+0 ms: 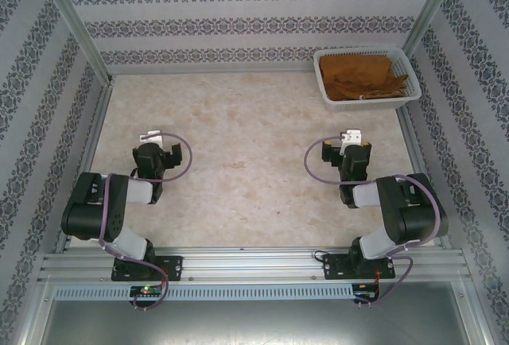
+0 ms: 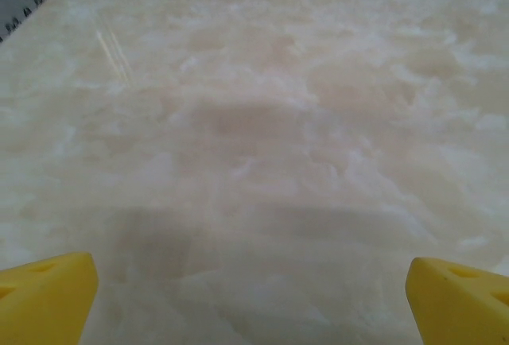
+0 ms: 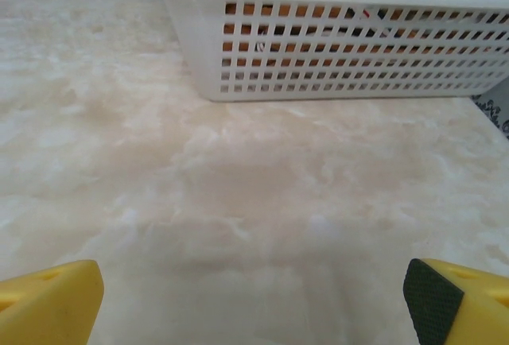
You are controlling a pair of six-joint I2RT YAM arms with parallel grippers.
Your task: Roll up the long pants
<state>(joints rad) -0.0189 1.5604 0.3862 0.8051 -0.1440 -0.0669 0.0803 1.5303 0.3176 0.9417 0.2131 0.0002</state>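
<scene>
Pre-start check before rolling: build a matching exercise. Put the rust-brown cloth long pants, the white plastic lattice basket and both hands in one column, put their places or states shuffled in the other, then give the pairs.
Column one:
1. rust-brown cloth long pants
2. white plastic lattice basket
3. left hand
4. right hand

Column two:
A. open, facing the basket
B. far right corner of the beige marbled table
C. bundled inside the basket
D. open, facing bare table

Pairs: 1-C; 2-B; 3-D; 4-A
</scene>
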